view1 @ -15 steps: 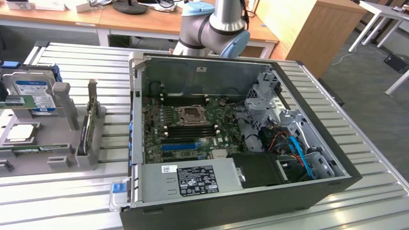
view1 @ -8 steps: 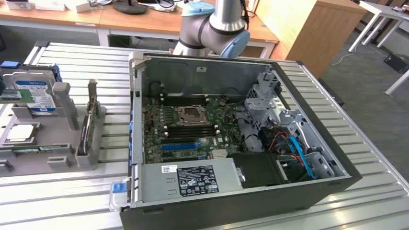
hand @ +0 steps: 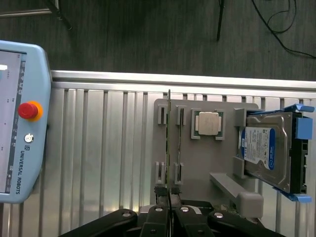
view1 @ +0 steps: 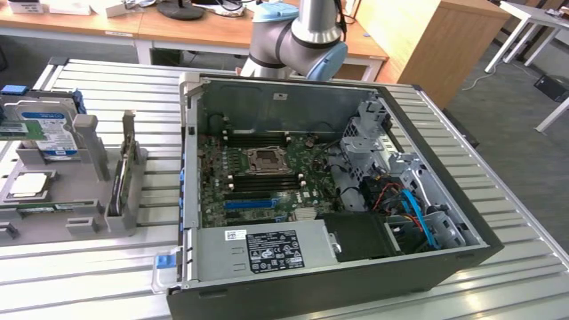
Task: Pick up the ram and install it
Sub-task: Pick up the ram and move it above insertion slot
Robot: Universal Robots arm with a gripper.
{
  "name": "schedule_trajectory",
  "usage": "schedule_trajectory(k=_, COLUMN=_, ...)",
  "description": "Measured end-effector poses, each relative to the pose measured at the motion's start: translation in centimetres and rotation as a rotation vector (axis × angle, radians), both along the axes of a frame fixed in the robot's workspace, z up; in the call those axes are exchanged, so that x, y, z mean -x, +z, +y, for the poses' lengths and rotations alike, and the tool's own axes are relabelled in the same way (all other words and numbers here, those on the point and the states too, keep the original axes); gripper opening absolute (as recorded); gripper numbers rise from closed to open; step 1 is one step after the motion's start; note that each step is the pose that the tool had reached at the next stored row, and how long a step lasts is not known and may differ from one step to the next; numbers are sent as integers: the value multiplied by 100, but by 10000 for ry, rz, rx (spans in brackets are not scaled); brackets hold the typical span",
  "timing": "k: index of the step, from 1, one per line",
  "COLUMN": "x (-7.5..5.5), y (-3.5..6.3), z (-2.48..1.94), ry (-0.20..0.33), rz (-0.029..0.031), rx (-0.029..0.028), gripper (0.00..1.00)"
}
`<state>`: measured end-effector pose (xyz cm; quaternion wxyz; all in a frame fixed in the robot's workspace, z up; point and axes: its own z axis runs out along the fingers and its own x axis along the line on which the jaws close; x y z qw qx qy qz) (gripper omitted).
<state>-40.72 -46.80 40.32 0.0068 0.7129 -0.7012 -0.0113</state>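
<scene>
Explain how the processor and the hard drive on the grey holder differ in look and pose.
The processor lies flat in its recess; the hard drive leans at a tilt. The processor is small and nearly square; the hard drive is clearly larger and oblong. The processor shows a bare silver lid; the hard drive bears a white and blue label and a blue frame. Both rest on the grey holder.
</scene>
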Motion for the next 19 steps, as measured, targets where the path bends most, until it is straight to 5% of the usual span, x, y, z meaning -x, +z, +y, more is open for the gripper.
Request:
schedule_trajectory(k=9, x=-19, y=2, z=-1, ry=3, rz=2, rx=2, gripper=12)
schedule_trajectory(k=19, x=-181, y=0, z=0, ry=0, rz=0, rx=0, gripper=12)
